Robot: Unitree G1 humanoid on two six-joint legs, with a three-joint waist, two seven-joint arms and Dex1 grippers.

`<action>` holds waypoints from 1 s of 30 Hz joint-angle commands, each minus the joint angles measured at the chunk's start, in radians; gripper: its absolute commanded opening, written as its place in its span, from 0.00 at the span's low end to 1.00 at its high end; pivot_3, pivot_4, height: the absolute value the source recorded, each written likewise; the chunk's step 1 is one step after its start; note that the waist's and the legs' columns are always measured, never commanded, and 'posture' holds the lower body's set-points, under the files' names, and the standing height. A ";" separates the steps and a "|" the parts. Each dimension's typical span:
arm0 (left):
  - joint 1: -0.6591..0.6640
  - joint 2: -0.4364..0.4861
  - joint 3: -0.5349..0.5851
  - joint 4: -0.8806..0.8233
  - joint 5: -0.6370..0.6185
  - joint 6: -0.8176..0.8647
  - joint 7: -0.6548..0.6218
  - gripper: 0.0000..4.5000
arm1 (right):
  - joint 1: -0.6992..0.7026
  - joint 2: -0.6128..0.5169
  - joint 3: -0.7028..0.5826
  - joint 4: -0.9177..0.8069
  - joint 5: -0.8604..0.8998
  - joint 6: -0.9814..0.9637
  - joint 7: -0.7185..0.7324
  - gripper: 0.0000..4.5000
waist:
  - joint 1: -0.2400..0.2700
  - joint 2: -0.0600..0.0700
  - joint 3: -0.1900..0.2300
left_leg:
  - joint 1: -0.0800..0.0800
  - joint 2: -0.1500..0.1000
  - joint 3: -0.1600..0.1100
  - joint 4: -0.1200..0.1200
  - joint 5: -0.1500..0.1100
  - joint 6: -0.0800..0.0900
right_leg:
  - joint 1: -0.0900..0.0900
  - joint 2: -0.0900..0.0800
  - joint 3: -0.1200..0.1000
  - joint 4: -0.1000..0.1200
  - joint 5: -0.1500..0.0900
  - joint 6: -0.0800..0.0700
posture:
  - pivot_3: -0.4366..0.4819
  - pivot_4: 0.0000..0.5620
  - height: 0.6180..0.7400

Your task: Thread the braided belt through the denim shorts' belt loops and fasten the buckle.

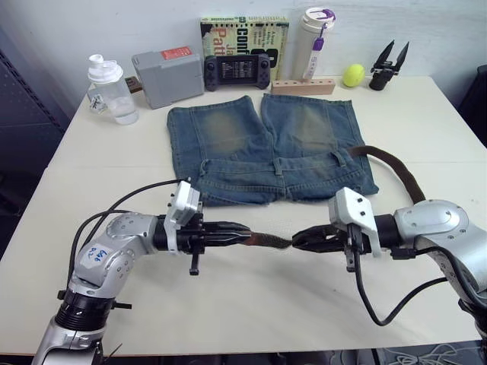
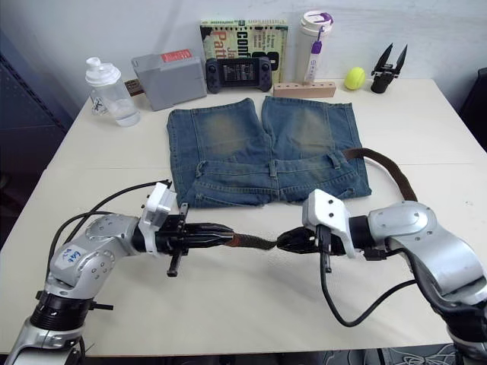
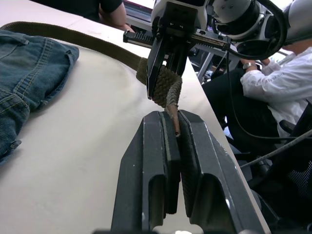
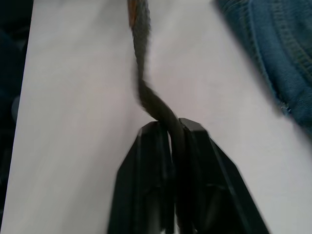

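The fingers of the left gripper (image 1: 245,237) are pressed together on the tip of the braided belt (image 1: 268,240), and the fingers of the right gripper (image 1: 298,239) are pinched on the same strap just beside them, so that a short, slightly twisted stretch of belt is held between the two, above the table (image 1: 251,304). In the left wrist view the tip is seen clamped between the two black fingers (image 3: 151,161), with the right gripper closed on the braid just beyond. From the right gripper the belt is carried back past the right arm, curving round to the waistband at the right corner of the denim shorts (image 1: 266,144). The shorts are laid flat in the middle of the table, waistband toward the robot and legs pointing away. One of the belt loops (image 1: 335,158) can be made out near where the belt meets the waistband. Along the far edge a shaker bottle (image 1: 110,90), a grey box (image 1: 166,76), a game controller (image 1: 237,71) and a yellow ball (image 1: 353,75) are lined up.
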 commanded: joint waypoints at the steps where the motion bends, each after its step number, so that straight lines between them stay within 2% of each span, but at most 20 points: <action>1: 0.020 -0.051 0.056 -0.020 -0.107 0.071 0.077 0.00 | -0.026 0.057 -0.198 0.024 0.238 0.144 -0.120 0.59 | 0.001 0.000 0.000 | 0.000 0.000 0.000 0.000 0.000 0.000 | 0.000 0.000 0.000 0.000 0.000 0.000 | 0.48 0.27 0.88; 3: 0.034 -0.075 0.069 -0.038 -0.141 0.104 0.110 0.00 | -0.013 0.073 -0.296 0.045 0.364 0.203 -0.168 0.81 | 0.004 -0.001 0.001 | -0.001 0.000 -0.002 0.000 0.000 0.000 | 0.000 0.000 -0.001 0.000 0.000 0.000 | 0.48 0.27 0.88; 5: 0.052 -0.099 0.076 -0.064 -0.178 0.131 0.145 0.00 | 0.028 0.074 -0.410 0.073 0.580 0.266 -0.224 0.99 | 0.005 -0.002 0.001 | -0.003 0.000 -0.004 0.002 0.000 0.000 | 0.000 0.000 -0.002 0.000 0.000 0.000 | 0.48 0.27 0.88; 8: 0.064 -0.147 0.103 -0.091 -0.276 0.187 0.217 0.00 | 0.197 0.065 -0.477 0.042 0.964 0.291 -0.307 0.99 | 0.007 -0.002 0.001 | -0.005 -0.001 -0.006 0.002 0.000 0.001 | 0.000 -0.001 -0.003 0.000 0.000 0.000 | 0.48 0.27 0.88; 11: 0.062 -0.171 0.123 -0.103 -0.347 0.227 0.263 0.00 | 0.315 0.062 -0.441 0.004 1.115 0.274 -0.397 0.99 | 0.003 -0.002 0.001 | -0.005 0.000 -0.006 0.003 0.000 0.001 | 0.000 0.000 -0.003 0.000 0.000 0.000 | 0.48 0.27 0.88; 15: 0.051 -0.223 0.150 -0.098 -0.456 0.267 0.366 0.00 | 0.455 0.154 -0.289 -0.035 1.138 0.215 -0.564 0.99 | 0.001 -0.003 0.001 | -0.001 0.000 -0.006 0.003 0.001 0.001 | 0.004 0.000 -0.002 0.000 0.000 0.000 | 0.48 0.27 0.88; 20: 0.055 -0.221 0.145 -0.118 -0.491 0.279 0.406 0.00 | 0.482 0.286 -0.183 -0.027 1.149 0.102 -0.714 0.99 | 0.003 -0.003 0.001 | 0.000 -0.001 -0.006 0.003 0.001 0.001 | 0.004 0.000 -0.001 0.000 0.000 0.000 | 0.48 0.27 0.88; 23: 0.060 -0.218 0.141 -0.124 -0.503 0.283 0.416 0.00 | 0.441 0.394 -0.165 -0.001 1.151 0.000 -0.793 0.99 | 0.002 -0.003 0.001 | 0.000 -0.001 -0.006 0.003 0.001 0.001 | 0.004 0.000 -0.002 0.000 0.000 0.000 | 0.48 0.27 0.88; 30: 0.062 -0.226 0.134 -0.126 -0.508 0.281 0.436 0.00 | 0.396 0.515 -0.171 0.021 1.128 -0.116 -0.848 0.99 | 0.001 -0.003 0.001 | 0.000 -0.001 -0.006 0.003 0.001 0.001 | 0.004 0.001 -0.002 -0.001 0.000 0.000 | 0.48 0.27 0.88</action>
